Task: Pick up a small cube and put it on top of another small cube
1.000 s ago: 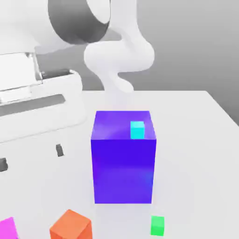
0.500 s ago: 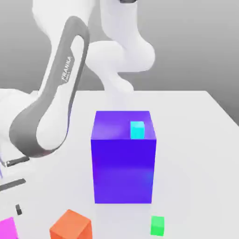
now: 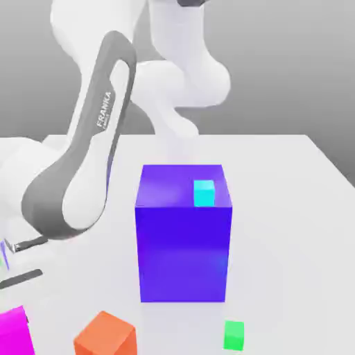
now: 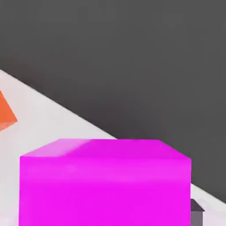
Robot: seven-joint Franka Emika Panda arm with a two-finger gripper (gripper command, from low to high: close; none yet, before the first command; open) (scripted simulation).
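Observation:
The small cube [image 4: 105,185], bright magenta-pink, looms close in the hand view, with one dark fingertip [image 4: 197,212] showing at its side. My gripper is shut on it. In the exterior view the same pink cube [image 3: 14,333] sits at the bottom of the exterior view's left, under the hand end of the arm [image 3: 76,173]. The other small cube [image 3: 234,335], tiny and bright green, rests on the table near the front, toward the exterior view's right of the big block and well apart from the pink cube.
A huge blue-purple block [image 3: 184,243] stands mid-table with a tiny cyan cube [image 3: 204,193] on top. An orange cube [image 3: 105,335] lies between the pink and green cubes. The white table [image 3: 291,208] ends at a dark drop beyond the pink cube in the hand view.
The arm swung down toward the exterior view's left. The jaws closed on the pink cube, which now looks bigger and slightly higher in the exterior view.

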